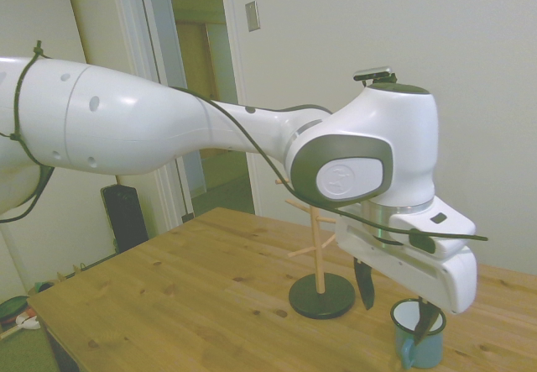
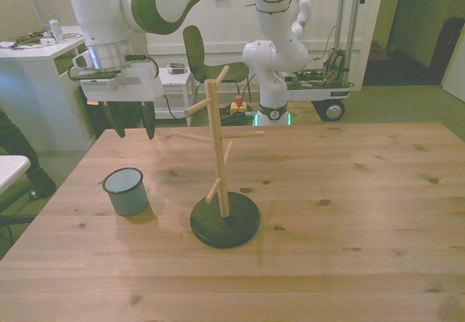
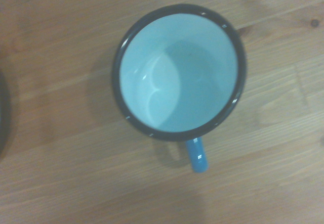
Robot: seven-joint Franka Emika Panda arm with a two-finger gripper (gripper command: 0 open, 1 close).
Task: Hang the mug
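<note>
Spanning the whole scene, the wooden bench [image 2: 349, 213] carries only two things, which leaves the Franka arm [image 1: 151, 120] free room to work. The arm hangs its wrist straight down over the bench's end at the front view's left, a pose that suits a top-down grasp. Its jaws [image 2: 131, 121] are spread, with the two dark fingers [image 2: 148, 122] well apart and nothing between them. In the side view one finger seems to overlap the mug's rim, but the front view shows the fingers clearly above the mug, so I judge that they are not yet touching it.

The mug tree [image 2: 220, 147] stands near the middle of the bench on a round dark base [image 2: 225, 222]. Its pale wooden pegs angle upward from the post, so a loop slid over one should stay put. One long peg [image 2: 190, 138] points toward the mug's side of the bench.

The blue enamel mug [image 2: 126, 191] sits upright on the bench, open end up, near the tree's base but apart from it, at the front view's left. The wrist view looks right down into its white inside, so the hand is roughly centred overhead. The blue loop handle [image 3: 196, 155] sticks out sideways, clear of the tree. Hanging has not begun. The likely next step is a descent to pinch the rim, leaving the handle free for a peg.
</note>
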